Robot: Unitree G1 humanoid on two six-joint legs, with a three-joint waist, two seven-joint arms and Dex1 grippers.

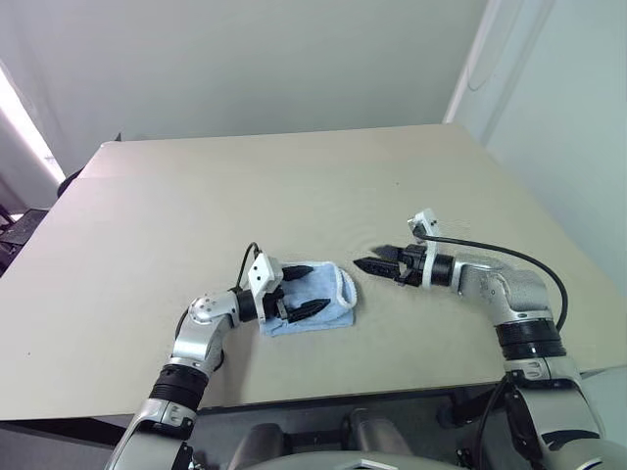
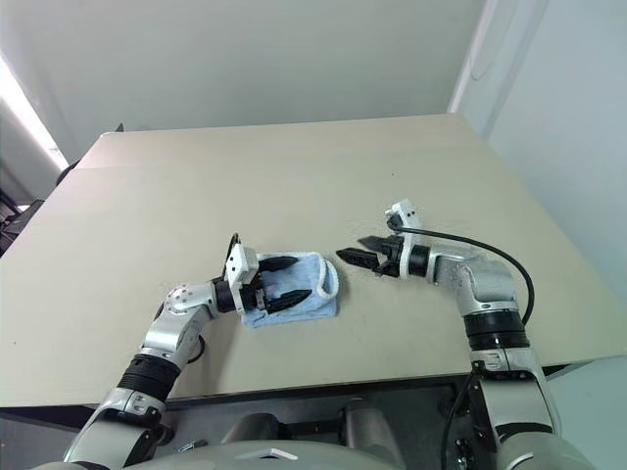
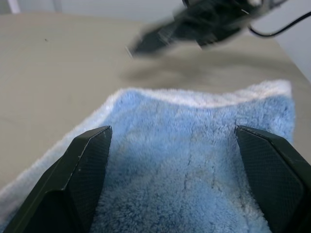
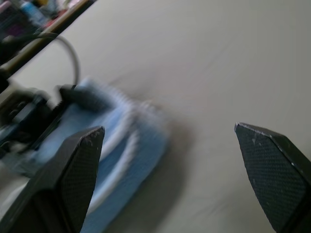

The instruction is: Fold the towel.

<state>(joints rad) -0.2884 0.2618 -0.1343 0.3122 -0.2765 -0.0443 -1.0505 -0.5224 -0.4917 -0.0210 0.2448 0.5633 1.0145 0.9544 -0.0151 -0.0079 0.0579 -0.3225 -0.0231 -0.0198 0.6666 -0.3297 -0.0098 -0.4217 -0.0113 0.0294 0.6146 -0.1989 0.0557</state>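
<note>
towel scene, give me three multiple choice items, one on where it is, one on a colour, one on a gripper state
1. Where does the towel lie on the table?
A. at the far edge
B. near the front edge, under the left gripper
C. hanging off the right side

2. What colour is the towel?
A. light blue with white edging
B. red
C. dark green

3. How do the fingers of the right gripper stand?
A. shut on the towel
B. shut on nothing
C. open, holding nothing

Answers:
1. B, since the head views show it close to the near edge with the left gripper's open fingers spread over it.
2. A, as the left wrist view shows blue terry with a pale border.
3. C, because its wrist view shows the two fingers wide apart with bare table between them, and the head views show it just to the right of the towel, apart from it.
</note>
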